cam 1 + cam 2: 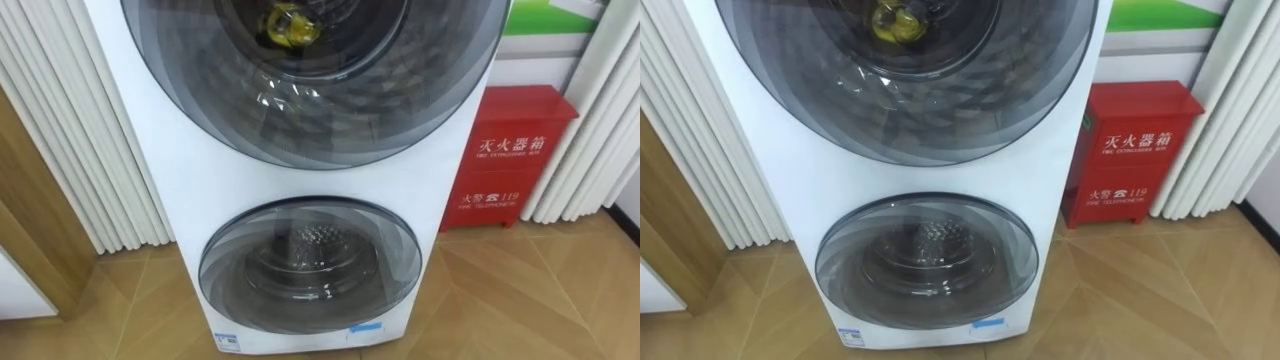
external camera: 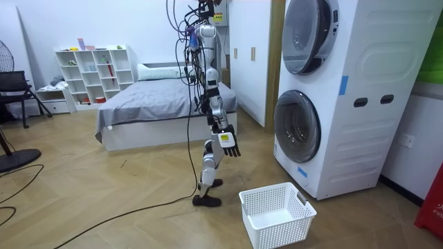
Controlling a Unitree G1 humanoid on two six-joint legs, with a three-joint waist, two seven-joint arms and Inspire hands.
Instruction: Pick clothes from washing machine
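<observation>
- A white washing machine (image 1: pixel 170 190) stands on the wooden floor, two drums stacked one above the other.
- Its upper door (image 1: pixel 330 120) is round, shut, with dark tinted glass.
- A small crumpled yellow item (image 1: pixel 287 25) shows through that glass, inside the upper drum.
- The lower door (image 1: pixel 310 265), round and shut, shows a perforated metal drum behind its glass.

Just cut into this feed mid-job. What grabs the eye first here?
The stacked white washing machine dominates. Both of its round doors look shut, and something yellow shows through the upper door. A bright red cabinet stands against the wall to the machine's right. In the room view, a white laundry basket sits on the floor in front of the machine, close to where the robot stands.
</observation>
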